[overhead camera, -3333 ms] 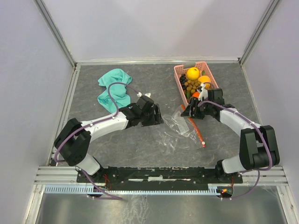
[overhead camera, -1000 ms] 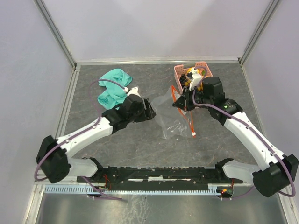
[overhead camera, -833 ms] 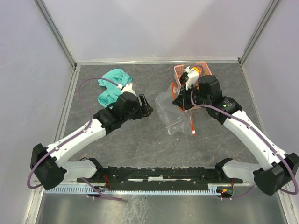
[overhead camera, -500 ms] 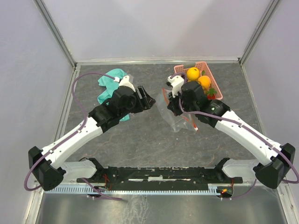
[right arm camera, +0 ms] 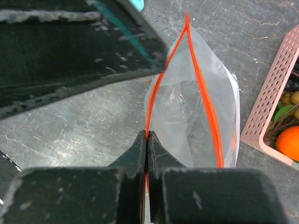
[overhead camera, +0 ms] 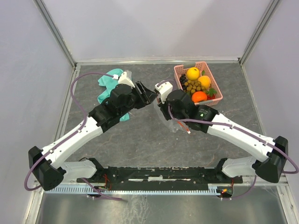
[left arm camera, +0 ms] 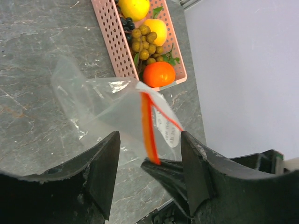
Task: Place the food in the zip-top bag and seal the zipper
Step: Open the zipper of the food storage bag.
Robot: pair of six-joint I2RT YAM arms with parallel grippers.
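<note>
At the table's (overhead camera: 140, 144) far-right corner, food (overhead camera: 198, 86) fills the basket (left arm camera: 112, 42). Off its left edge, right gripper (right arm camera: 147, 135) pinches the bag's (right arm camera: 187, 107) zipper (right arm camera: 208, 107). Left gripper (left arm camera: 148, 140), spread, flanks the bag, seemingly untouching.

Top view: left arm (overhead camera: 79, 135) covers part of teal cloth (overhead camera: 106, 80); right arm (overhead camera: 233, 133) covers most of zip-top bag (overhead camera: 173, 125). Right wrist view: pink basket (right arm camera: 274, 105) cut off at right edge.

From my station I see the grey marbled table (overhead camera: 140, 149) bearing a crumpled teal cloth (overhead camera: 105, 85) toward its far left side and a pink slatted basket (overhead camera: 178, 77) by its far right corner.
</note>
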